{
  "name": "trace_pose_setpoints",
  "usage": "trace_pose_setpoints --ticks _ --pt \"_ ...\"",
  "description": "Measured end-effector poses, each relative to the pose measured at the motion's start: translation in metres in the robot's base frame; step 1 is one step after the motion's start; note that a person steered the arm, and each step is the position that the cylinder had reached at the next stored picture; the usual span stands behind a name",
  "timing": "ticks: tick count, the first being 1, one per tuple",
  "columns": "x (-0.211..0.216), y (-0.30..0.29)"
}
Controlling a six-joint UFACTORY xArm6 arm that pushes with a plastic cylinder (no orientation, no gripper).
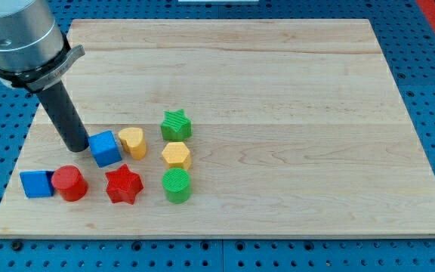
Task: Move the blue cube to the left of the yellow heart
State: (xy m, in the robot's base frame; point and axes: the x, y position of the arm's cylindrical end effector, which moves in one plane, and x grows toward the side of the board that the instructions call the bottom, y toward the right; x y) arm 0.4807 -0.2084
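My tip (76, 145) is touching the blue cube (106, 149) near the board's (278, 91) bottom-left corner; cube sitting just left of yellow heart (132, 141). Bare rod, gripping nothing.

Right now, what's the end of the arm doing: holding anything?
No gripper: my tip holds nothing, resting on the board just to the view's left of the blue cube, close or touching.

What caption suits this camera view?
My tip sits at the blue cube's left side, the cube just left of the yellow heart.
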Motion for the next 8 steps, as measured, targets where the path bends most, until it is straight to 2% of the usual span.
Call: trace_pose_setpoints --ticks 1,2,4,6,7,8 --pt "-0.031 0.021" --pt "-0.032 0.078" --pt "0.002 0.071" --pt "0.001 0.049" --pt "-0.023 0.082" --pt "-0.022 0.105"
